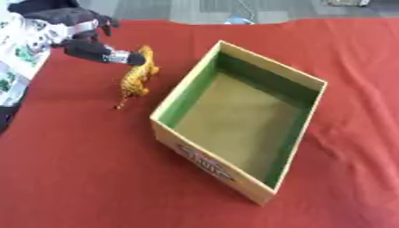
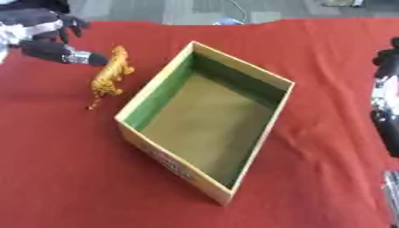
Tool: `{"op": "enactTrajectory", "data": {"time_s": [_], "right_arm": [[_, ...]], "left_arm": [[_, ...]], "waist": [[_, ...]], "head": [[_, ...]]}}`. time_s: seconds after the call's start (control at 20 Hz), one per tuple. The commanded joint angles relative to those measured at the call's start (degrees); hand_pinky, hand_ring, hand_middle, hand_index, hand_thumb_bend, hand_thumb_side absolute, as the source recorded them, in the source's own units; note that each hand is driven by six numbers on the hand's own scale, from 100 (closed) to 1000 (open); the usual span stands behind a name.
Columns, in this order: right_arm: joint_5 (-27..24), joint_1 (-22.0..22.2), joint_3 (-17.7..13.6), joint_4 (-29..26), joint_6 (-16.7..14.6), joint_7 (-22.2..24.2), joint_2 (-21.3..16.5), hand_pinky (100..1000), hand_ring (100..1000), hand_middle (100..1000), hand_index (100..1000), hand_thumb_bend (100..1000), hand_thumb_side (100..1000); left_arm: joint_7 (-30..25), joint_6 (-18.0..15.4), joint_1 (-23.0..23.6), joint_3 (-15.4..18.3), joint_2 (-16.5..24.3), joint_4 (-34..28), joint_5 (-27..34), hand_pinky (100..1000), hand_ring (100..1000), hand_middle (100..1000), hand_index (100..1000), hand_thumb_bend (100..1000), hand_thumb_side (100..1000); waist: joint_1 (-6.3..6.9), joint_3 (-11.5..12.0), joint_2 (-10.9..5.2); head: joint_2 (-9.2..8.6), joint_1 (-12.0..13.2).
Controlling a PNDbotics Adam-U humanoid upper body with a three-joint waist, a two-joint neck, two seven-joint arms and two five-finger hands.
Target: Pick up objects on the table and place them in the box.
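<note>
From the head camera I see my left hand [image 1: 82,38] at the upper left of the red cloth-covered surface [image 1: 78,178], one extended finger held above a yellow spotted toy animal [image 1: 137,76], a leopard or cheetah by its look. The other fingers look curled above it, but I cannot tell whether anything is pinched. The toy stands tilted on the cloth just beside the left wall of the cardboard box [image 1: 290,151], outside it. The box sits open-topped at the centre, green along its inner walls, a printed label on its near side, nothing visible inside. My right hand [image 2: 386,95] shows only at the right edge; I cannot tell how its fingers are set.
</note>
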Motion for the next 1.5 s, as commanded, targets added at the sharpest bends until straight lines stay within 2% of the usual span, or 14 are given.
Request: {"op": "enactTrajectory", "data": {"time_s": [0.05, 0.35, 1.2, 1.5], "right_arm": [[0.28, -0.3, 0.05, -1.13, 0.05, 0.35, -1.22, 944, 666, 622, 784, 100, 653], [0.44, -0.21, 0.05, -1.13, 0.41, 0.33, -1.01, 945, 664, 620, 781, 100, 654], [1.4, -0.47, 0.26, -1.13, 0.92, 0.22, -0.25, 947, 664, 618, 779, 100, 650], [1.46, -0.48, 0.28, -1.13, 1.02, 0.3, 0.02, 949, 665, 618, 779, 100, 652]], "left_arm": [[0.0, -0.02, -1.94, 0.44, -0.14, 3.48, -3.47, 747, 753, 800, 981, 1000, 1000], [-0.01, -0.05, -2.97, 1.1, -2.14, 9.36, -5.07, 718, 720, 770, 912, 1000, 1000], [0.16, 2.29, -4.27, 2.93, -5.56, 16.52, -4.43, 662, 677, 735, 869, 1000, 1000], [0.59, 2.9, -4.19, 3.6, -6.05, 18.38, -6.35, 635, 642, 700, 839, 922, 1000]], "waist": [[0.12, 0.07, -1.37], [0.44, 0.21, -1.39], [0.92, -1.08, -0.06], [1.03, -1.42, 0.51]], "head": [[-0.17, 0.36], [-0.26, 0.95], [-1.06, 2.53], [-1.24, 3.02]]}}
